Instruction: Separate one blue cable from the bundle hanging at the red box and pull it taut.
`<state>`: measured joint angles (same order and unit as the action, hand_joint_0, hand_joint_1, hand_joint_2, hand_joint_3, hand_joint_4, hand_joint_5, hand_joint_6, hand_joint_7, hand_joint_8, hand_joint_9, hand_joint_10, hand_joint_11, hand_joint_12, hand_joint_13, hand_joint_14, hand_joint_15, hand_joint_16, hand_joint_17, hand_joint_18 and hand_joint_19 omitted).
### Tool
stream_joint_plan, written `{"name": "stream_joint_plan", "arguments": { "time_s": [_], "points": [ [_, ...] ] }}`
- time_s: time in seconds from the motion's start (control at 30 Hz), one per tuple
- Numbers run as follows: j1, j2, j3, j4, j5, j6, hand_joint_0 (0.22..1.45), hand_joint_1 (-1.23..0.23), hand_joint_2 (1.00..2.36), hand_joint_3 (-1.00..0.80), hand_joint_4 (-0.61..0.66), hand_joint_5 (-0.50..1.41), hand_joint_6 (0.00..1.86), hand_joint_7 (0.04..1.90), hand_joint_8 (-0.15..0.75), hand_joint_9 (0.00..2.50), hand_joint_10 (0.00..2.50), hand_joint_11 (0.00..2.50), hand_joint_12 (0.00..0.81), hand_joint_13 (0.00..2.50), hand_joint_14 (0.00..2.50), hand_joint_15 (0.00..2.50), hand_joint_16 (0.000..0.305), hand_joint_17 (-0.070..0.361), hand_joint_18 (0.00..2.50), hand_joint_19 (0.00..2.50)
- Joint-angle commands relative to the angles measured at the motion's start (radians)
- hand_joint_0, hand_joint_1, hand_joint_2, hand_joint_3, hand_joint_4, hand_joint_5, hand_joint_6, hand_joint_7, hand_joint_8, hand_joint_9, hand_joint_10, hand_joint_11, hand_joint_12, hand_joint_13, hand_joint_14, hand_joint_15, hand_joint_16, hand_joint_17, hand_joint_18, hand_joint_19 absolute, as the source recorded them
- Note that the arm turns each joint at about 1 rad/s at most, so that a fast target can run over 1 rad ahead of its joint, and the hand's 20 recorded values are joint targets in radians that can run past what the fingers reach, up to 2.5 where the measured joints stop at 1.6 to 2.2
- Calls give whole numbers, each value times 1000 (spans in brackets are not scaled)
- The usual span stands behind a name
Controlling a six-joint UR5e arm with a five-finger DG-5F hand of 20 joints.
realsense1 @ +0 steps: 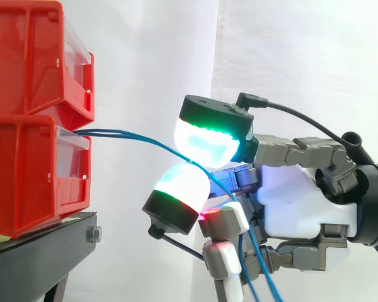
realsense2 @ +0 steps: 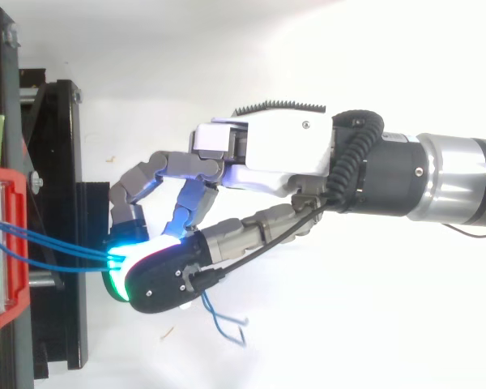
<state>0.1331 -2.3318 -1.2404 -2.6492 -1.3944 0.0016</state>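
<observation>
Side view, blue cables (realsense1: 123, 133): leave the lower red bin (realsense1: 25, 182) front, at the black stand's (realsense1: 44, 251) right edge, reaching the glowing pads (realsense1: 205, 141).
Hand (realsense1: 302, 201): pinching them; strand count between pads hidden.
Lower ends: cut off by the bottom edge.

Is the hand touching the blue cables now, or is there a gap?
Touching. In the side view a blue cable runs into the seam where the glowing fingers of the hand meet.

We see the hand (realsense2: 267, 154) pinching blue cables (realsense2: 65, 244) between its glowing fingertips (realsense2: 128, 263), the cables running across from the red box (realsense2: 4, 182)
</observation>
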Motion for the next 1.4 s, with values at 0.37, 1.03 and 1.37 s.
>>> {"name": "stream_joint_plan", "arguments": {
  "time_s": [0.37,1.03,1.37],
  "points": [
    [0,0,-1,0,0,-8,766,-885,1007,-412,183,-198,849,1148,379,1057,25,917,407,982,22,589,46,105,953,590],
    [0,0,-1,-2,-3,-8,570,-487,1000,-500,200,-169,841,1178,376,1140,24,890,400,1017,20,595,47,105,974,637],
    [0,0,-1,0,0,-6,677,-825,1015,-322,108,-169,829,1213,373,1108,25,903,398,1001,22,596,46,103,959,636]
  ]
}}
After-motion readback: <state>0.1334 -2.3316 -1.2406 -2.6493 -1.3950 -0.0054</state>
